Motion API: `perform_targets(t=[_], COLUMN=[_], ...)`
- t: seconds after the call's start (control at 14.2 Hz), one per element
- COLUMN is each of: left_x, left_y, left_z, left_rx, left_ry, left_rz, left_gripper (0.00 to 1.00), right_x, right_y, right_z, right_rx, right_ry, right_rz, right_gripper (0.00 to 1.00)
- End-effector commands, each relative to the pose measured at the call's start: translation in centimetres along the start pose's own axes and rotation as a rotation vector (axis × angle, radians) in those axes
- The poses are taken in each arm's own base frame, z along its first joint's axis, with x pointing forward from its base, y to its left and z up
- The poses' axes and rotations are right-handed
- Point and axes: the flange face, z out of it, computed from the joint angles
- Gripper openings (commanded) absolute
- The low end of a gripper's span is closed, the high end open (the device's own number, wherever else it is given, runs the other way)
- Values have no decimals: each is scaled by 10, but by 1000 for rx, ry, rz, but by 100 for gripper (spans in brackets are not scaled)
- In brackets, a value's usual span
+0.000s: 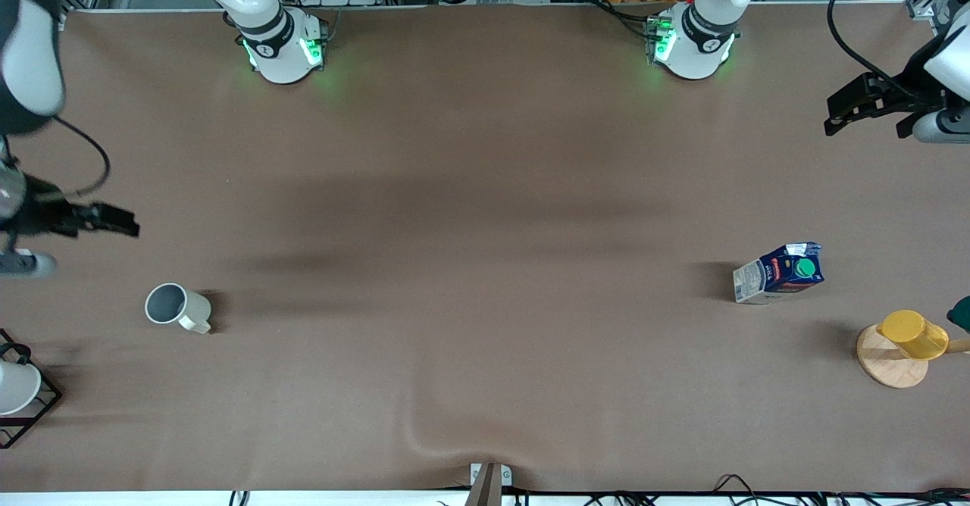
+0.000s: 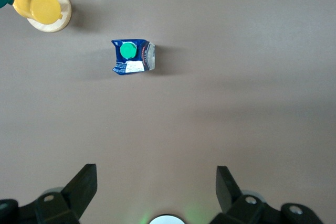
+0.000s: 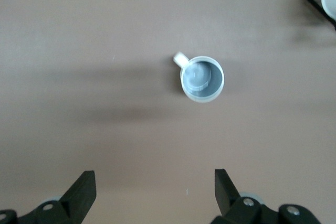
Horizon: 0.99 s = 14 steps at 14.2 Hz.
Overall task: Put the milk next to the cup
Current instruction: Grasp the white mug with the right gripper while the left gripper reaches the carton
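Front view shows the milk [image 1: 779, 273] standing upright on the brown table [image 1: 485, 188] toward the left arm's end, its green cap facing up, well apart from the cup [image 1: 176, 307], which sits upright toward the right arm's end with its grey inside showing. The left gripper [image 1: 864, 104] hangs in the air over bare table at that end, its arm cut off by the picture's edge; in the left wrist view its fingers [image 2: 81, 187] stand wide apart with nothing between them, and the milk [image 2: 133, 56] lies clear of them. The right gripper [image 1: 114, 220] hovers over the table near the cup, partly cut off too; its fingers [image 3: 79, 191] are likewise spread and empty, with the cup [image 3: 201, 78] in plain sight, handle outward. Nearer the camera than the milk, a yellow cup [image 1: 915, 334] hangs on a wooden stand above its round base [image 1: 890, 362], beside a dark green thing only half in frame. A white cup [image 1: 15, 386] in a black wire rack [image 1: 38, 407] is cropped at the edge.
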Motion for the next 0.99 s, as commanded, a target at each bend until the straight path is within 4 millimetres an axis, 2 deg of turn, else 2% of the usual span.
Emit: perform_targets(t=[0.0,0.07,0.14,0.21,0.28,0.35,0.42,0.56,0.71,0.92], left_x=[20,28,32,40,50,64,75,90,113,135], left_y=[-12,-25,-35,-41,-44,-61,-69,-79,-87,-80], left_z=[21,30,36,44,56,72,69,94,127,196], left_rx=[-34,-39,-41,-43,-48,-71,-97,-77,-59,-31], left_ry=[6,4,3,5,-8,-28,-11,-27,4,-21], left_rz=[-12,-33,-48,-57,-60,-86,-99,-82,-93,-82], left_gripper=[100,100,100,100,100,100,100,100,100,100], right_x=[36,44,49,53,58,62,67,73,74,75], right_y=[15,35,46,50,57,74,93,100,104,103], right_z=[57,76,89,104,129,146,163,177,184,198], right_rx=[10,18,38,51,46,44,34,8,0,1], right_ry=[11,24,41,40,23,39,74,109,105,85], right_rz=[2,14,-13,-87,-175,-243,-307,-415,-436,-445], right_gripper=[100,100,100,100,100,100,100,100,100,100])
